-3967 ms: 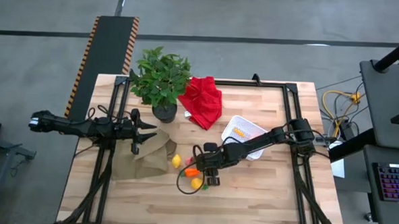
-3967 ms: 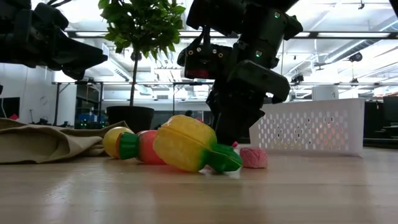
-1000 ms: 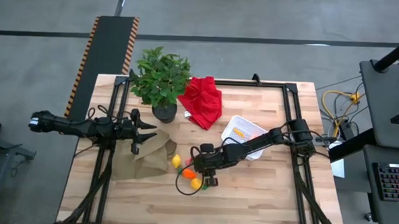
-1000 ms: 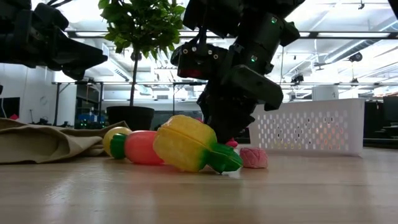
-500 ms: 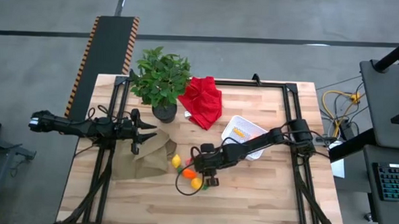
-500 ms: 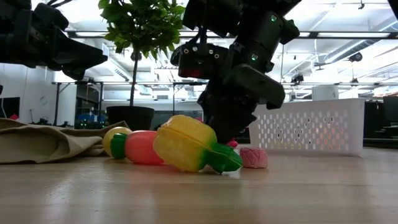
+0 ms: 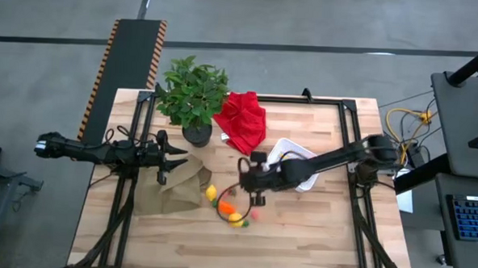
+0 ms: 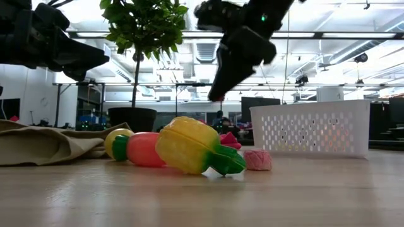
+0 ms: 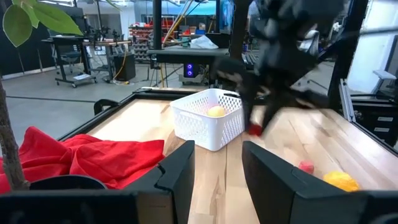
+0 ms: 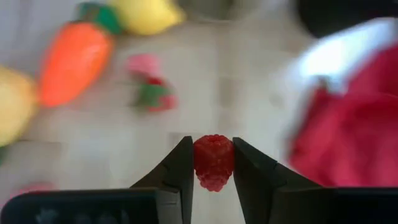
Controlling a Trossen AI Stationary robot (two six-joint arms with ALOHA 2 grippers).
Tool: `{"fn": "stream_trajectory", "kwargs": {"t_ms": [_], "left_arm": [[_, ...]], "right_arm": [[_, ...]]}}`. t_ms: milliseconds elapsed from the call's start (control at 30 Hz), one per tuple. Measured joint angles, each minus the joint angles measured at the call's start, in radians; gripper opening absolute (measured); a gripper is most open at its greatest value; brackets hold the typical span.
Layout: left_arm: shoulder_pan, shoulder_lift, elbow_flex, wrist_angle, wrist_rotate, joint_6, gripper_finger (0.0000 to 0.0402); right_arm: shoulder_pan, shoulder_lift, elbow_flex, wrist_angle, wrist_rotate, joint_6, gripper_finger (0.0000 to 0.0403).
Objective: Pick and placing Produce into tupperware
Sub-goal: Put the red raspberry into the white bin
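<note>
My right gripper [image 10: 212,149] hangs above the table, shut on a small red raspberry [image 10: 213,163]. It is between the loose produce and the white tupperware [image 7: 297,146], which holds one yellow piece [image 9: 215,111]. Below it on the wood lie a lemon [image 7: 211,193], an orange carrot [image 7: 227,207], a yellow piece [image 7: 235,219] and small pink pieces [image 8: 257,159]. My left gripper [image 9: 217,180] waits open and level at the table's left, above the tan cloth [image 7: 172,188]. My right gripper pinches the raspberry's two sides [image 10: 200,160] between its two fingers [image 10: 180,165]. The fingers slant down from the table's right side. The berry is lifted clear of the table and shows as a red dot at the fingertips [image 8: 218,96].
A potted plant [image 7: 194,96] stands at the far left, with a crumpled red cloth [image 7: 242,120] beside it, just behind the tupperware. Bare wood lies along the near edge and at the right.
My right gripper has gone up from the table among the produce and a little toward the far edge, tipping less steeply, with the raspberry still between its fingers. The berry is now lifted well clear. The carrot has shifted a little to the left; the other produce has stayed where it was.
</note>
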Motion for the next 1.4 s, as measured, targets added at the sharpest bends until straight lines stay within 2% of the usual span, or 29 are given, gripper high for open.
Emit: {"fn": "stream_trajectory", "kwargs": {"t_ms": [100,233,500,667,833,1200,1400], "left_arm": [[0.000,0.000,0.000,0.000,0.000,0.000,0.0121],[0.000,-0.002,0.000,0.000,0.000,0.000,0.0121],[0.000,-0.001,0.000,-0.002,0.000,0.000,0.0121],[0.000,-0.001,0.000,-0.002,0.000,0.001,0.0121],[0.000,-0.002,0.000,-0.001,0.000,0.008,0.0121],[0.000,0.000,0.000,0.002,0.000,0.009,0.0121],[0.000,0.000,0.000,-0.002,0.000,0.008,0.0121]], "right_arm": [[-0.024,-0.087,-0.027,-0.028,0.042,0.003,0.0089],[-0.067,-0.215,-0.087,-0.040,0.046,0.026,0.0085],[-0.138,-0.447,-0.334,-0.041,0.044,0.155,0.0085],[-0.144,-0.536,-0.477,-0.026,0.041,0.259,0.0084],[-0.147,-0.553,-0.562,-0.007,0.042,0.327,0.0079],[-0.170,-0.540,-0.624,-0.077,0.042,0.384,0.0081],[-0.195,-0.540,-0.631,-0.070,0.042,0.391,0.0103]]}}
